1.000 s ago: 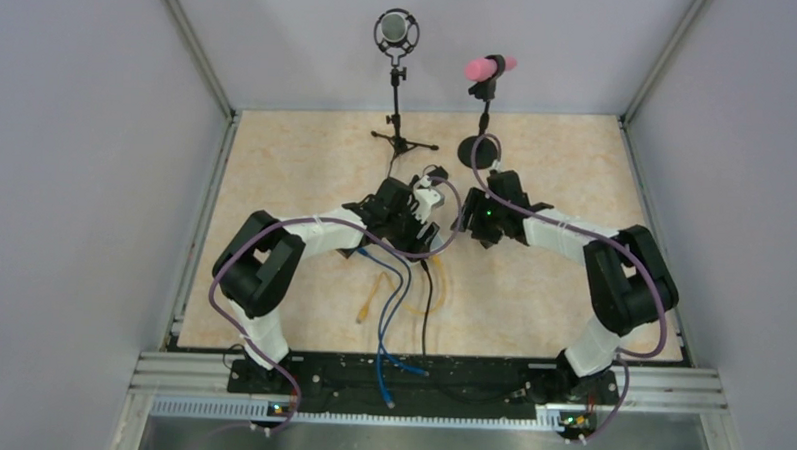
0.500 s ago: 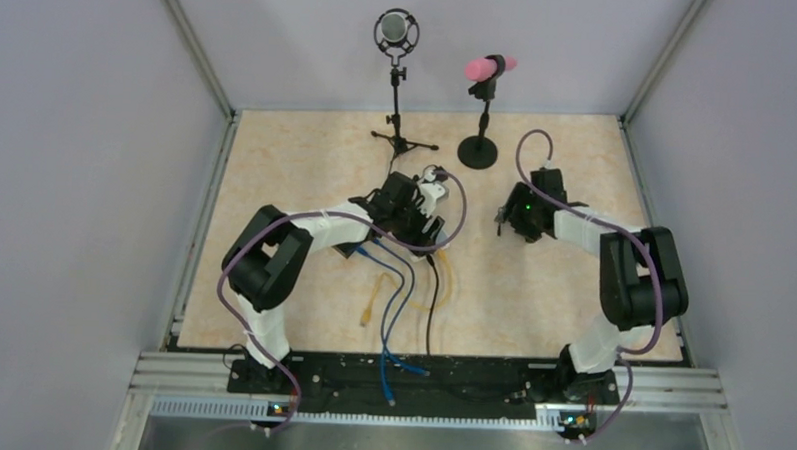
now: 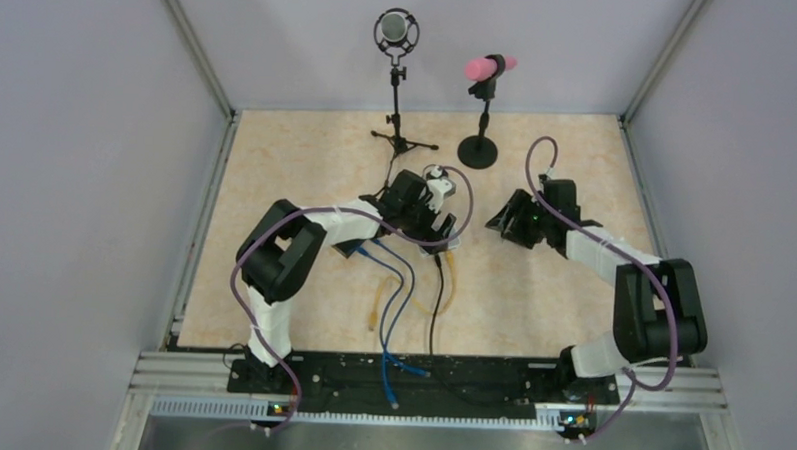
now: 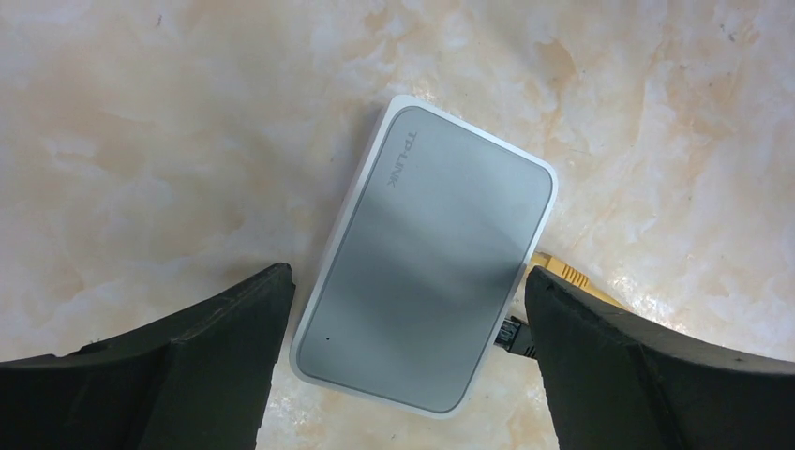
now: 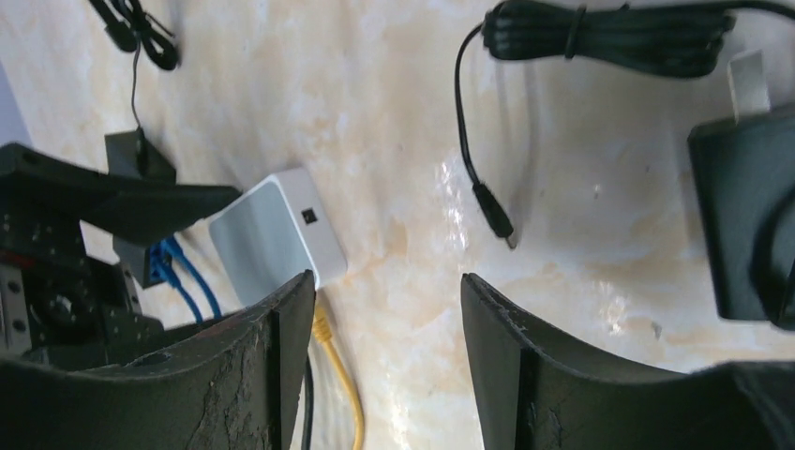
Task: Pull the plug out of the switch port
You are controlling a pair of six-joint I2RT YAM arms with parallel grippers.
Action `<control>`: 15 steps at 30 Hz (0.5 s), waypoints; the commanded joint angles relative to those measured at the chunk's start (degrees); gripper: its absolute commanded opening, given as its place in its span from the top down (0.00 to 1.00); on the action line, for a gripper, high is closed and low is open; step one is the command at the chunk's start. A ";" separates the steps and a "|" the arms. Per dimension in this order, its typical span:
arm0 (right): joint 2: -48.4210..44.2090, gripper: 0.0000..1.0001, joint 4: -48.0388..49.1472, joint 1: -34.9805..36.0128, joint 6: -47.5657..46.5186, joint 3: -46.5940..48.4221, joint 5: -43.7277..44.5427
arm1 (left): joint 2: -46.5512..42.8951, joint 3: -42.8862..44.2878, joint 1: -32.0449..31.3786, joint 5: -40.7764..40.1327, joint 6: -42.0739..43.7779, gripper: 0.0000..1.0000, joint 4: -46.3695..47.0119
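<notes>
A grey and white TP-Link switch (image 4: 427, 258) lies flat on the marbled table. My left gripper (image 4: 408, 309) is open, one finger on each side of the switch, not gripping it. A yellow plug (image 4: 562, 272) and a black plug (image 4: 514, 333) sit in ports on the switch's right edge. In the right wrist view the switch (image 5: 277, 239) lies at the left with a black cable and a yellow cable (image 5: 333, 366) leading from it. My right gripper (image 5: 386, 309) is open and empty over bare table. A black barrel plug (image 5: 492, 211) lies loose, apart from the switch.
A black power adapter (image 5: 745, 216) and a coiled black cord (image 5: 609, 33) lie right of the switch. Yellow (image 3: 377, 304), blue (image 3: 386, 320) and black (image 3: 434, 306) cables run toward the near edge. Two microphone stands (image 3: 395, 33) (image 3: 490, 66) are at the back.
My right gripper has drawn back to the right, away from the switch and the left gripper. My left arm has shifted slightly right and stays over the switch.
</notes>
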 commanded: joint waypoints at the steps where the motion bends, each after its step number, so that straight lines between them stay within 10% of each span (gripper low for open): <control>1: -4.68 0.41 2.73 0.44 1.90 -3.26 -2.78 | 2.02 -1.01 -0.37 1.16 -1.70 0.01 -4.57; 15: -6.19 0.41 6.31 7.34 4.17 -5.98 -5.45 | -8.43 -3.54 1.92 -0.20 -6.29 0.01 -3.73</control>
